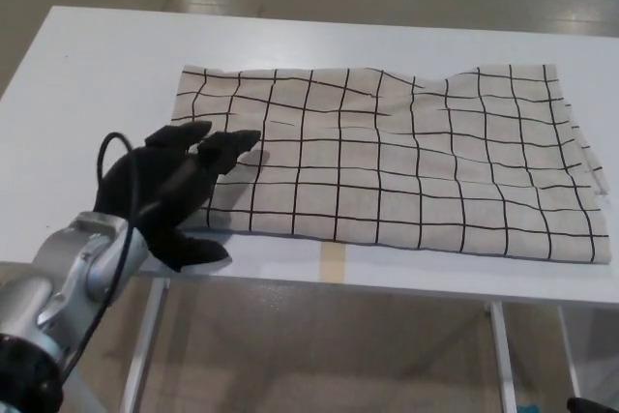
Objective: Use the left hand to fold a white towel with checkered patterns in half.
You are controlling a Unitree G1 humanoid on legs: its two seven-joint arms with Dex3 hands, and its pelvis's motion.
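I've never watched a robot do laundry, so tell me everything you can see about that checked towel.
The towel is off-white cloth with a thin black grid, lying spread flat, wide side across, on a white table. It looks soft and woven, with mild wrinkles near its far edge and layered edges showing at its right end, so it may already be doubled. Its near edge runs close to the table's front. The robot's black left hand, fingers apart, covers its near left corner; it is not gripping the cloth.

The left hand point(169, 195) covers the towel's point(406, 162) near-left corner, but the fingers point(227, 147) are spread open and do not pinch the cloth. The desk point(97, 74) runs off the right edge. The left arm is cut off at the bottom-left corner.
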